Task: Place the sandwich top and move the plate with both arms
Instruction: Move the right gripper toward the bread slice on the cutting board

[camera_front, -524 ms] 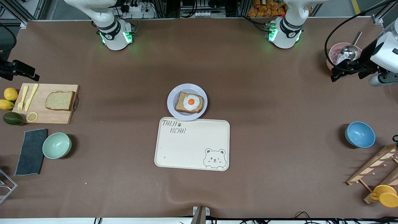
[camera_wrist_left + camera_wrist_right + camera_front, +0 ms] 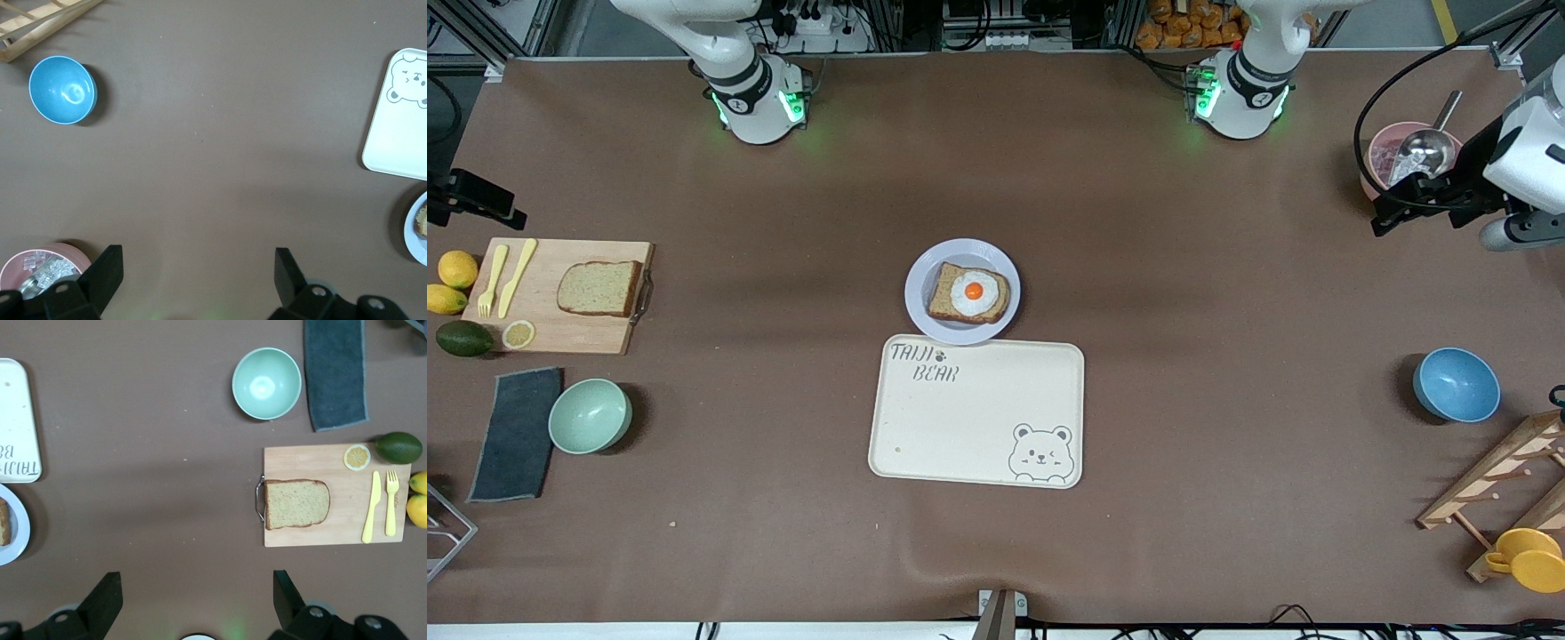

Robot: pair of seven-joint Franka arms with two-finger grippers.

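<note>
The sandwich top (image 2: 600, 287), a plain brown bread slice, lies on a wooden cutting board (image 2: 551, 333) at the right arm's end of the table; it also shows in the right wrist view (image 2: 297, 503). The pale plate (image 2: 921, 283) sits mid-table and bears a toast slice with a fried egg (image 2: 970, 295). My right gripper (image 2: 467, 197) hangs over the table edge beside the board, open and empty (image 2: 197, 580). My left gripper (image 2: 1414, 197) hangs over the table beside a pink bowl, open and empty (image 2: 199, 257).
The cream bear-printed tray (image 2: 976, 412) lies just nearer the camera than the plate. A fork, a knife and a lemon slice (image 2: 519, 334) share the board, with lemons, an avocado (image 2: 463, 339), a green bowl (image 2: 590, 415) and a dark cloth (image 2: 516, 434) nearby. A blue bowl (image 2: 1456, 384), the pink bowl (image 2: 1383, 151) with a scoop, and a wooden rack (image 2: 1494, 480) stand at the left arm's end.
My right gripper has drifted slightly outward toward its end of the table. The bread, plate and tray have not moved.
</note>
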